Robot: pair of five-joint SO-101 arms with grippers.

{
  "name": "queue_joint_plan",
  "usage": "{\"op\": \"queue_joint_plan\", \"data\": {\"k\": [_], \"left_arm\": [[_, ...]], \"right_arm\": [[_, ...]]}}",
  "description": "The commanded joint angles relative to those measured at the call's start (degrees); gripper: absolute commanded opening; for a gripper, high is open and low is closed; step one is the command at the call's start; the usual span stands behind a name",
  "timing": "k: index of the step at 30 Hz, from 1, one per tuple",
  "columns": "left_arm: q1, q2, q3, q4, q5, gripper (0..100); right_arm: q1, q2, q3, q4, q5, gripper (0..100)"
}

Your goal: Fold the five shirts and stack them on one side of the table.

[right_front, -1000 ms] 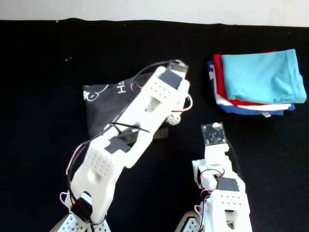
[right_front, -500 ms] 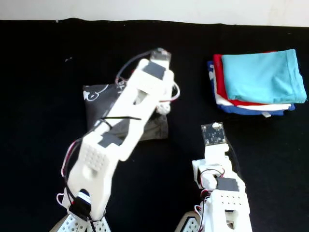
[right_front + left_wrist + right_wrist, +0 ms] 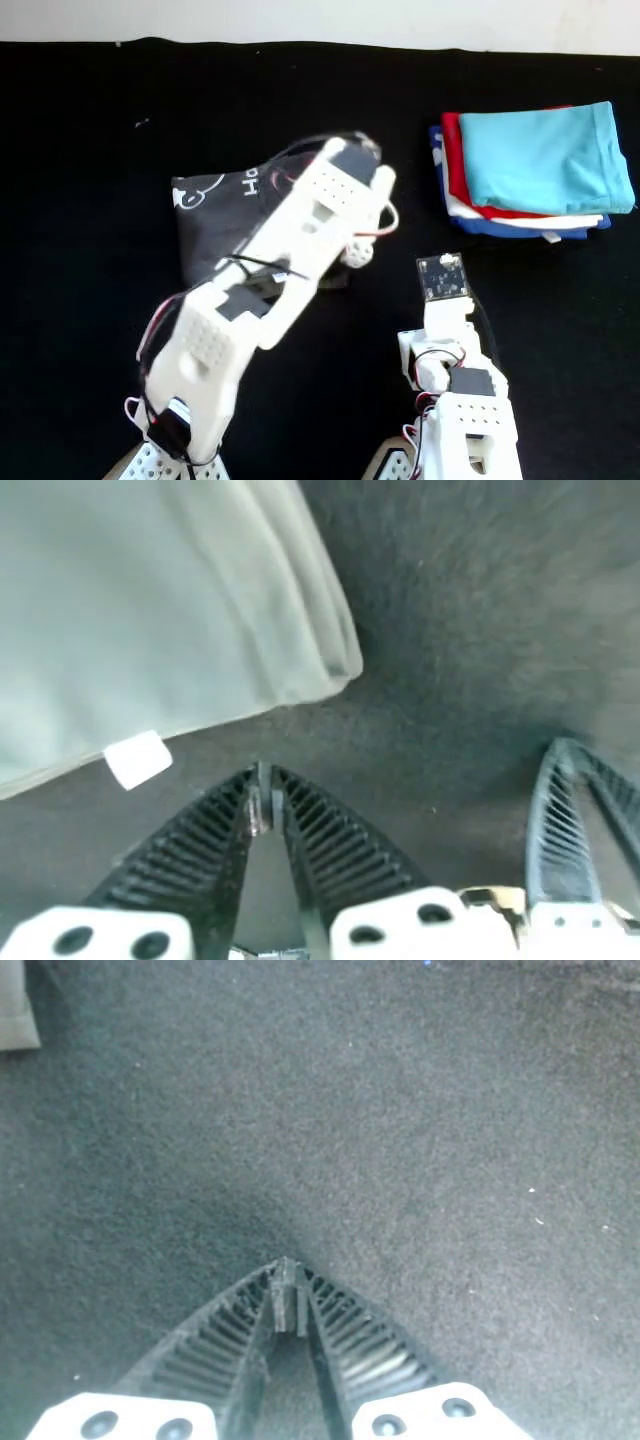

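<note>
A folded dark shirt (image 3: 215, 215) with white print lies left of the table's middle. My left arm (image 3: 320, 205) stretches over its right half. In the left wrist view my left gripper (image 3: 262, 785) is shut and holds nothing. It hovers just off the shirt's folded corner (image 3: 150, 610), beside a small white tag (image 3: 137, 758). At the back right stands a stack of folded shirts (image 3: 535, 165), light blue on top of red, white and dark blue. My right gripper (image 3: 288, 1295) is shut over bare cloth, near the table's front.
A black cloth (image 3: 100, 130) covers the table, with a pale wall behind its far edge. The right arm (image 3: 455, 390) stands at the front right, below the stack. Another ribbed gripper finger (image 3: 570, 800) shows farther off in the left wrist view.
My left arm swung left over the dark shirt, then came back right to about where it was. The right arm and the stack have not moved.
</note>
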Motion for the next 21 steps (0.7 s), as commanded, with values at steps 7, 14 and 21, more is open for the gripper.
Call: {"op": "queue_joint_plan", "data": {"k": [7, 14, 21], "left_arm": [[-22.37, -14.46, -0.31, -3.08, -0.97, 1], [-36.44, 1.01, -0.66, -19.16, -6.42, 1], [-38.55, 10.86, -0.66, -26.46, -6.24, 1]], "right_arm": [[1.10, -0.48, 0.04, -0.13, 0.18, 0.5], [-3.03, 1.01, -11.82, 7.25, 0.18, 0.5], [-14.37, 20.70, -44.00, 18.42, -5.01, 0.5]]}}
